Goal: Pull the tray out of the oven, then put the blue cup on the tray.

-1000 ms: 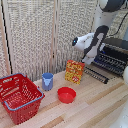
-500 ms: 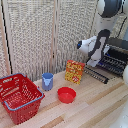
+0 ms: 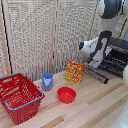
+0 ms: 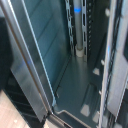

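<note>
The black-and-silver oven (image 3: 119, 47) stands at the exterior view's right with its door (image 3: 96, 74) dropped open. The tray (image 3: 115, 63), a dark wire rack, shows in the oven's mouth. My gripper (image 3: 96, 62) hangs just in front of the opening, above the door; its fingers are hidden behind the white wrist. The wrist view is blurred and shows the oven's metal inside (image 4: 75, 75) and a bit of the wooden table, with no fingers clearly visible. The blue cup (image 3: 47, 81) stands upright on the wooden table, well to the left of the oven and apart from the gripper.
A red bowl (image 3: 66, 94) sits just in front of the cup. A red basket (image 3: 19, 97) stands at the exterior view's left. An orange-yellow box (image 3: 75, 71) stands upright between cup and oven door. A slatted screen (image 3: 45, 35) closes the back.
The arm has moved to the exterior view's right and slightly down, bringing the gripper closer to the oven's opening. The cup, bowl, box and basket have stayed put.
</note>
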